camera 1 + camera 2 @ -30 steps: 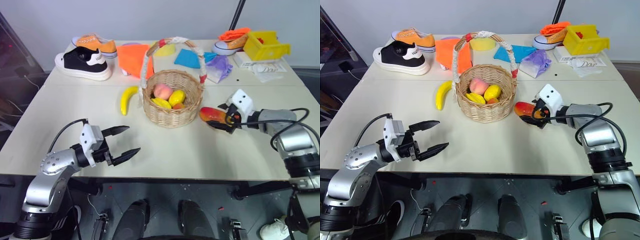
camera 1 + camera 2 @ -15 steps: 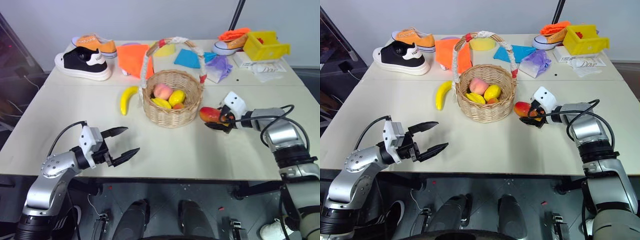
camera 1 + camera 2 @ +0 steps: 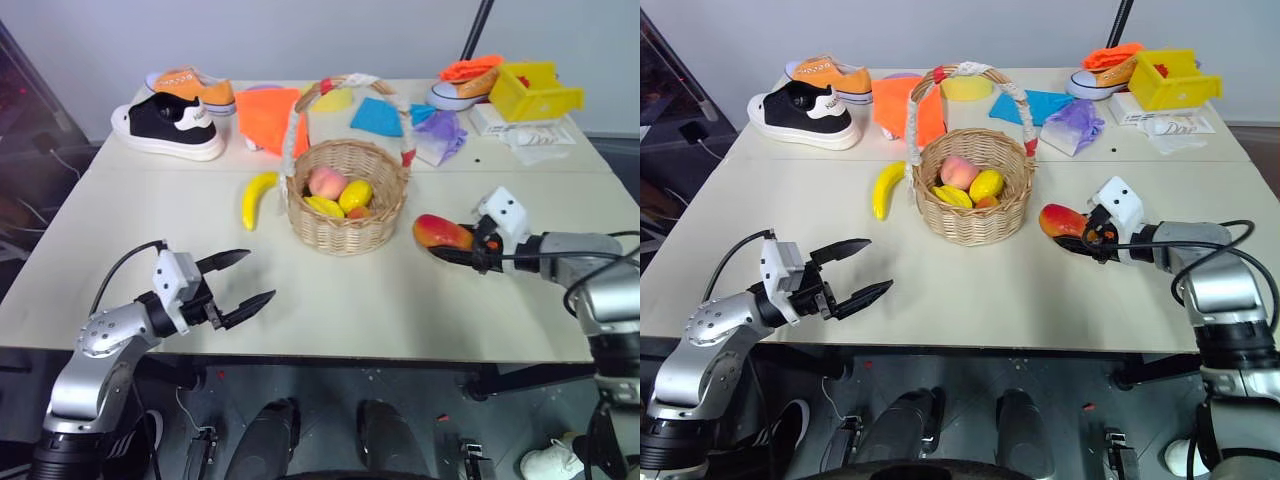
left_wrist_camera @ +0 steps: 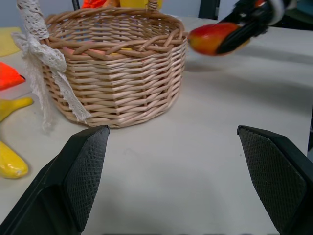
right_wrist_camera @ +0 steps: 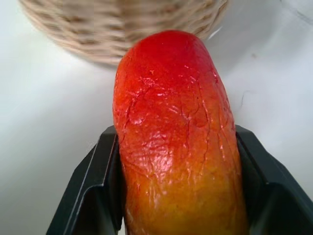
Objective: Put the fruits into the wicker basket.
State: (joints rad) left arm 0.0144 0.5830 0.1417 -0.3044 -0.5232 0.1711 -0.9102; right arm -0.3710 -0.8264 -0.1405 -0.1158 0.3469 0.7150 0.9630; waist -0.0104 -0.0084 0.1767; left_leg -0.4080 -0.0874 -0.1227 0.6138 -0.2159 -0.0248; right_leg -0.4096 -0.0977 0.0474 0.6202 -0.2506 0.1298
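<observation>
Partly done. The wicker basket [image 3: 345, 195] sits mid-tabletop and already has the peach [image 3: 325, 182] and a few small yellow fruits [image 3: 354, 194] inside. Two left as I read it: the banana [image 3: 256, 197] lies on the tabletop just left of the basket, untouched, and the mango [image 3: 442, 232] is in my right claw [image 3: 458, 246], just right of the basket and not over the rim.

Right claw state: both fingers [image 5: 95, 196] are pressed against the mango's sides, red end sticking out toward the basket wall. From the left wrist view the mango looks lifted off the tabletop. Right arm comes in from the right, forearm low, claw pointing left toward the basket and tipped a bit down.

Left claw [image 3: 238, 281]: spread wide, nothing in it, hovering over the near left part of the tabletop, roughly level, aimed right and toward the basket. It is well apart from the banana.

Next I'd judge mango goes over the rim, then banana.
</observation>
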